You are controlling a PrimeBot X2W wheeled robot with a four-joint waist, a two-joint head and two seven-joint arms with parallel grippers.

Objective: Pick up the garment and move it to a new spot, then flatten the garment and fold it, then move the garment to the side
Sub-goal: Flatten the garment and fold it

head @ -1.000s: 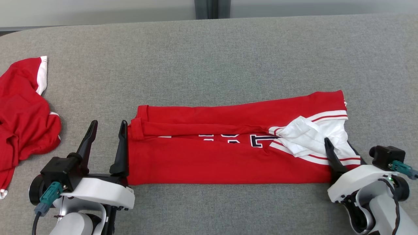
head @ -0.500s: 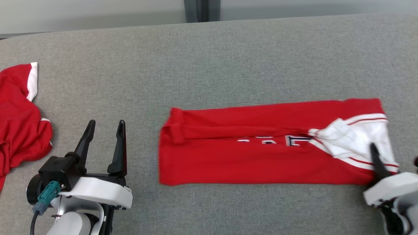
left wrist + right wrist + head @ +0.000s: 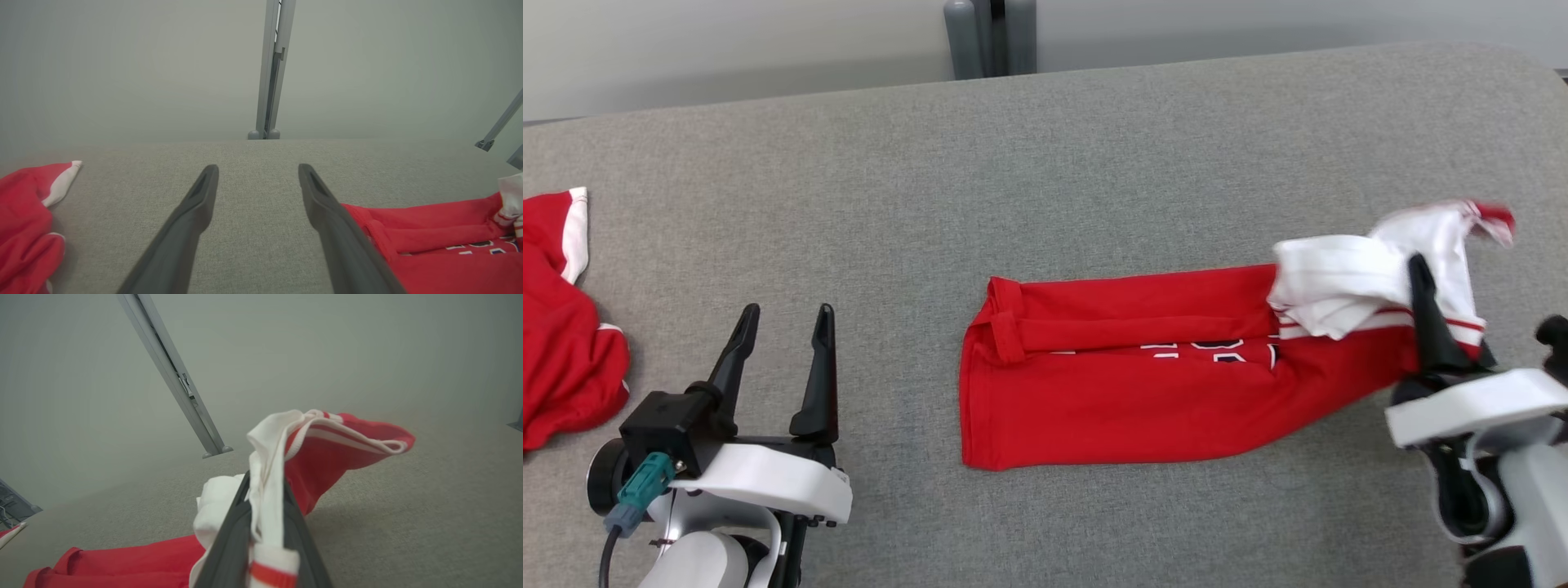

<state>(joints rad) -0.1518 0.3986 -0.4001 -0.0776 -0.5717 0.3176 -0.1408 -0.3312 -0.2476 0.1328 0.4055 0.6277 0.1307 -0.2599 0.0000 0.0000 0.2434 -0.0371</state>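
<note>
Garment (image 3: 1127, 392): red, folded into a long strip. Lies across counter (image 3: 1094, 147) from centre out toward 3 o'clock in head view. Hem end (9 o'clock side) is flat on counter. White-trimmed end at 3 o'clock is raised off the surface, w/ the strip sloping up to it. Right gripper (image 3: 1427, 273) has that end: fingers pressed together, pinching white/red-striped cloth. Right wrist view agrees: garment (image 3: 327, 457) bunched betw. the fingers of right gripper (image 3: 265, 486) and flopping past the tips.

Edges/room: counter is bare from strip to far edge at 12 o'clock. Far corner rounds off at approx 1–2 o'clock, beyond the raised end. Near side at 6 o'clock also bare. Wide bare gap betw. hem & left gripper (image 3: 789, 314) at 8 o'clock; its fingers are spread, nothing betw. them (left wrist view: left gripper (image 3: 257, 169), garment (image 3: 441, 245) off at 4 o'clock). Second red garment (image 3: 560, 327) lies crumpled at the 9 o'clock frame edge. Post (image 3: 990, 37) stands behind far edge, 12 o'clock.

Vs 1 s ago: head cam has swung, so whole view is shifted. Even so, hem then touched left gripper's inner finger and is now well clear, and the gap to the second red garment is wider. White end was flat, now lifted. Right fingers were spread, now clamped. Left fingers unchanged.
</note>
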